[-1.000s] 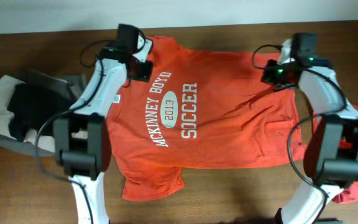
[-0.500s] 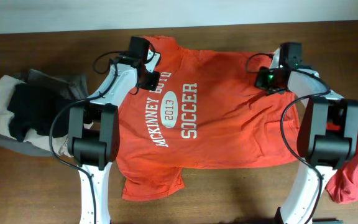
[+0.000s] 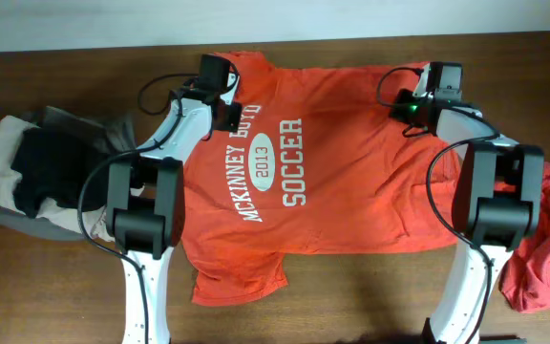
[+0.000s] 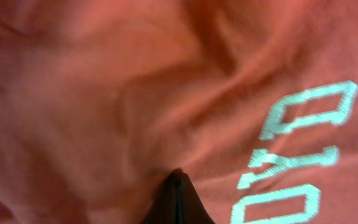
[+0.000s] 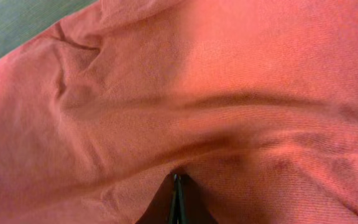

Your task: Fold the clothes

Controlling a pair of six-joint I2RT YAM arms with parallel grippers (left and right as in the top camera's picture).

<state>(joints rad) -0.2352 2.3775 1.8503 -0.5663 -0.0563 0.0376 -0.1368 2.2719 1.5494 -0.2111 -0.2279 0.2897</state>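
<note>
A large orange-red T-shirt printed "McKinney Boyd 2013 Soccer" lies spread flat on the wooden table, print up. My left gripper is at the shirt's far left part, just above the word "Boyd". In the left wrist view its fingers are shut, with the cloth puckered at the tips. My right gripper is at the shirt's far right corner. In the right wrist view its fingers are shut on a pinched fold of cloth. A second red garment lies crumpled at the right edge.
A pile of beige, black and grey clothes lies at the left of the table. The wall runs along the table's far edge. Both arms reach over the shirt's sides, with cables looping near the grippers.
Both grippers have moved a little inward along the shirt's far edge. The shirt has shifted slightly and its far right corner now lies stretched out under the right gripper.
</note>
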